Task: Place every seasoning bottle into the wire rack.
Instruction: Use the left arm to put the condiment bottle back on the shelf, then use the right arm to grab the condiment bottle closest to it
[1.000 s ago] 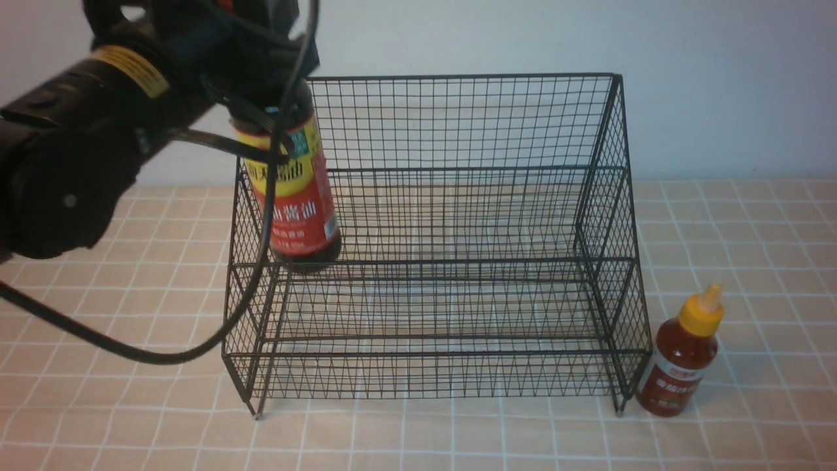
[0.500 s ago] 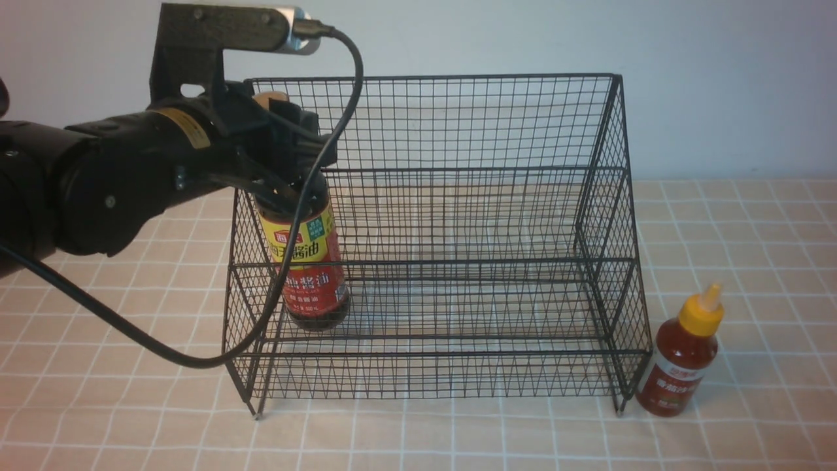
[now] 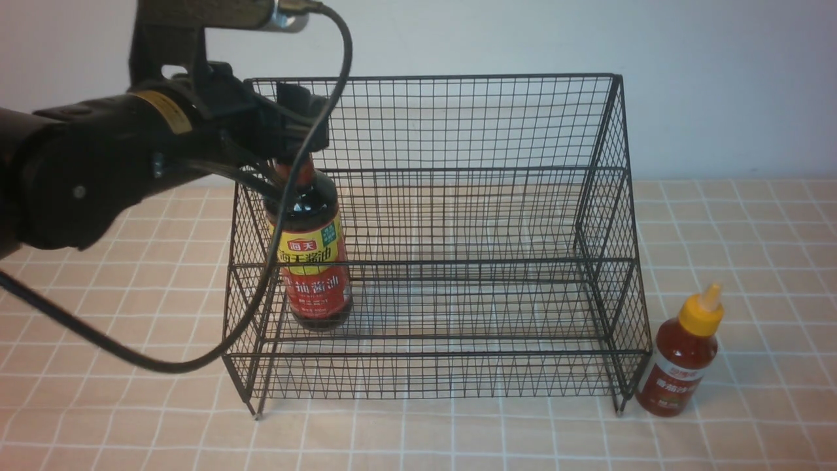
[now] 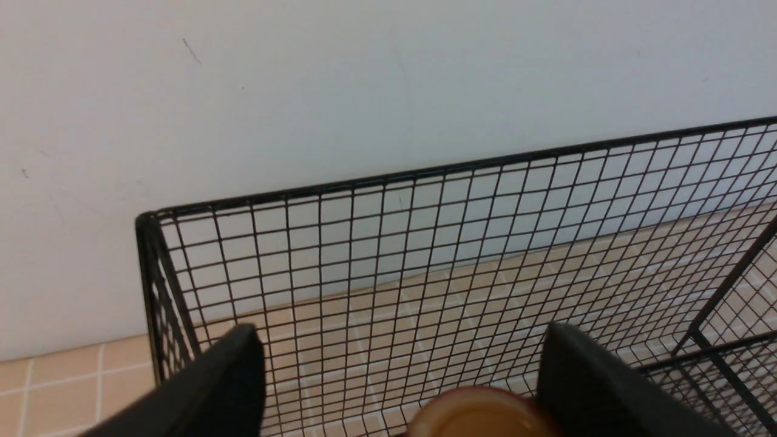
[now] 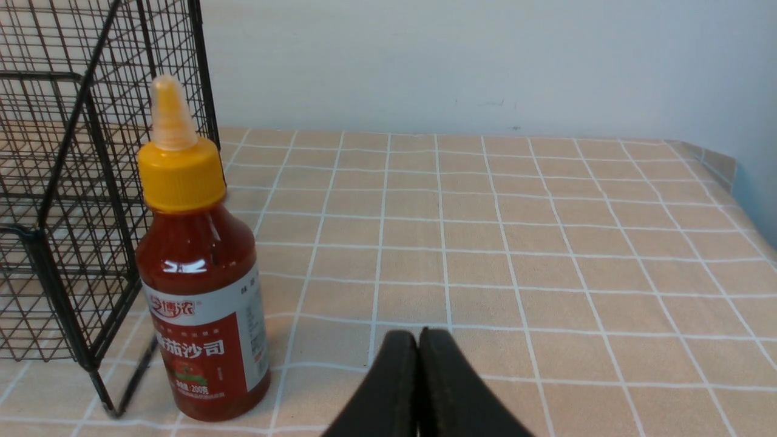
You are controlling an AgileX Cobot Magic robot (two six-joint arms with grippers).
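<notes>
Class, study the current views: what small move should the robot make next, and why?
Probably back the left gripper away from the soy bottle: its fingers stand open on either side of the bottle's top, and the bottle already stands in the rack.

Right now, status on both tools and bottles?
Left tool open around dark soy-sauce bottle's neck, bottle in black wire rack; right tool shut; red squeeze bottle outside.

Soy-sauce bottle (image 3: 317,275) in wire rack (image 3: 451,354) (red-sauce bottle (image 3: 678,366) just right).
</notes>
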